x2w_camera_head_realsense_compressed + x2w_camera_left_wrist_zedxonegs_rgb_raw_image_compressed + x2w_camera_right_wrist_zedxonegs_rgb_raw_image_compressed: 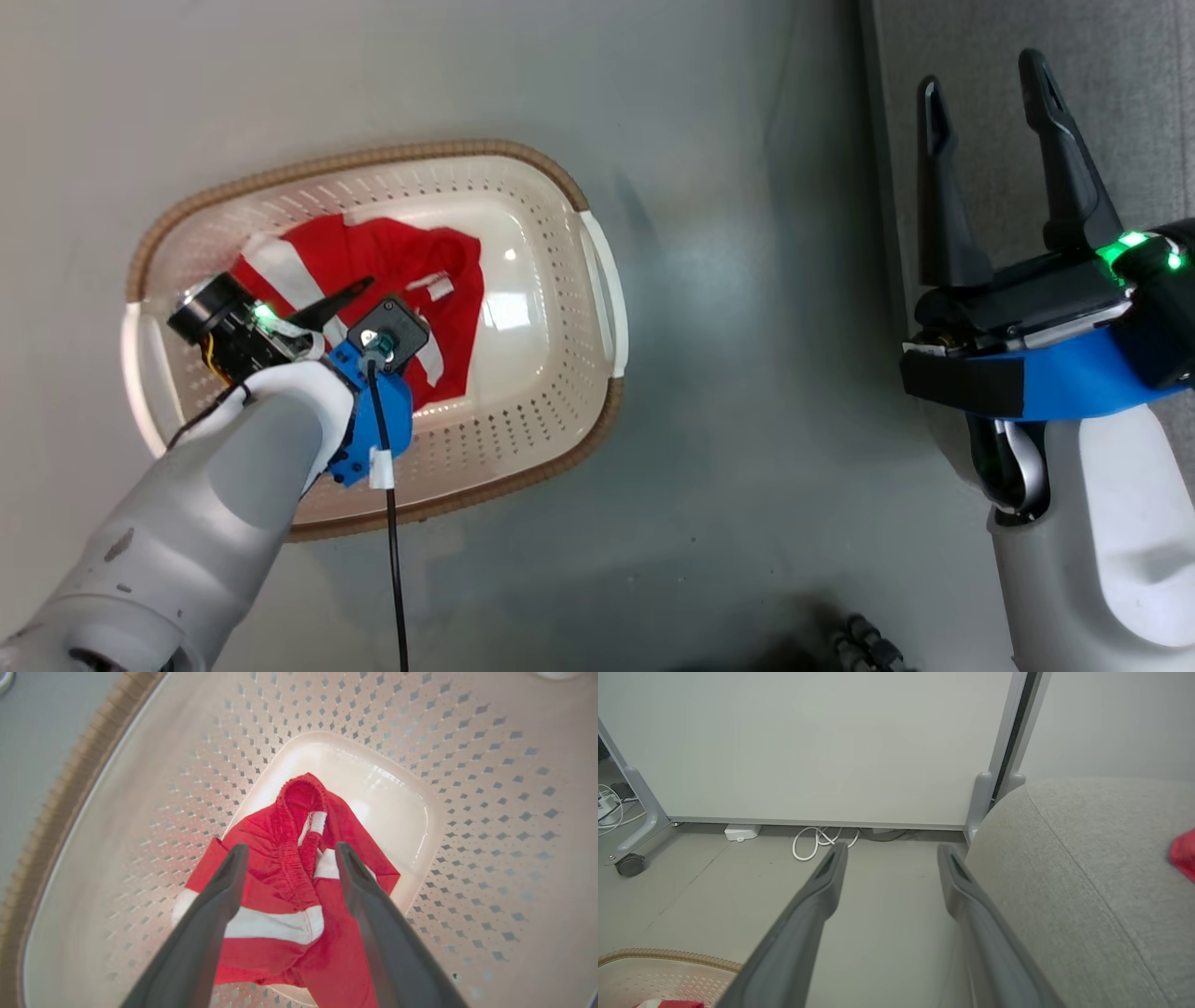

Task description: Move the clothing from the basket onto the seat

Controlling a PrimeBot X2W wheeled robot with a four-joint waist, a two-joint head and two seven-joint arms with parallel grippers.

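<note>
Left gripper [292,848]: fingers spread wide, holding nothing, reaching down inside the basket [467,765]. The clothing [285,877], one crumpled red garment with white panels, lies on the basket's bottom straight ahead of the fingertips, spanning the gap between them and running under both. Cannot tell whether they touch it.

Right gripper [982,75]: fingers apart, holding nothing, above the grey floor [887,933]. The seat [1064,882] is just beside its right finger. The basket is well off to its left. Red fabric [1184,858] lies on the seat, far to this gripper's right, cut by the frame edge.
</note>
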